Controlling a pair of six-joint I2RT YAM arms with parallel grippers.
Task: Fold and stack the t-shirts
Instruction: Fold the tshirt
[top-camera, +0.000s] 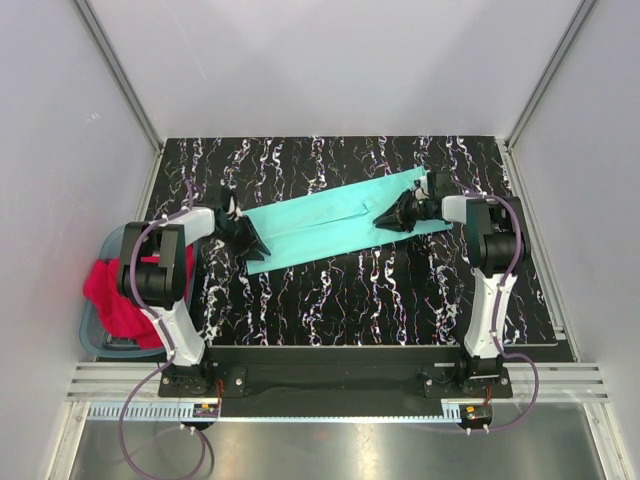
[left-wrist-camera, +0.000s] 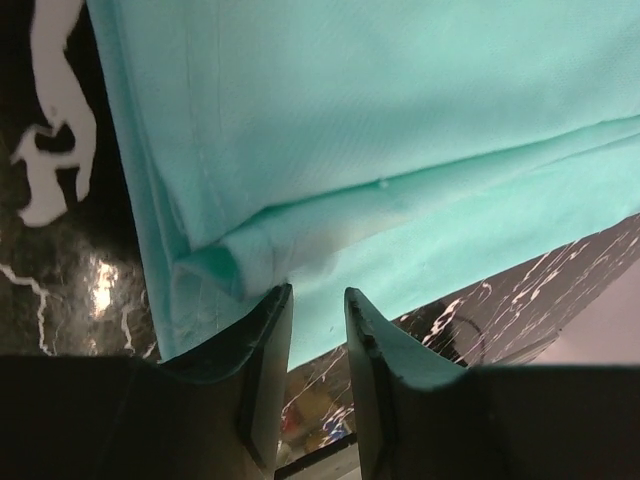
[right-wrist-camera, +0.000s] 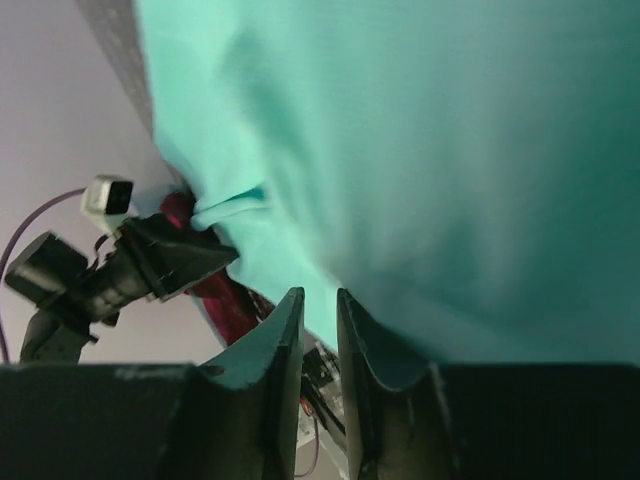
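Lying on the table (top-camera: 350, 295) as 1 long strip between the left gripper (top-camera: 250, 243) and right gripper (top-camera: 388, 217), whose jaws stand almost together, pinching or not one cannot tell, the mint-teal t-shirt (top-camera: 320, 225) seems half folded, and the red t-shirt (top-camera: 110, 290) sits unfolded in the tub (top-camera: 92, 338).

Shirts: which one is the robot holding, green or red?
The green shirt, stretched between the left gripper and right gripper. The red shirt lies bunched in the tub.

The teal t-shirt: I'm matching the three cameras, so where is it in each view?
Top external: the teal t-shirt lies as a slanted band across the centre.
Left wrist: the teal t-shirt fills the upper frame above the fingertips.
Right wrist: the teal t-shirt covers most of the frame.
Shared landmark: the left gripper at the shirt's end, in all three.
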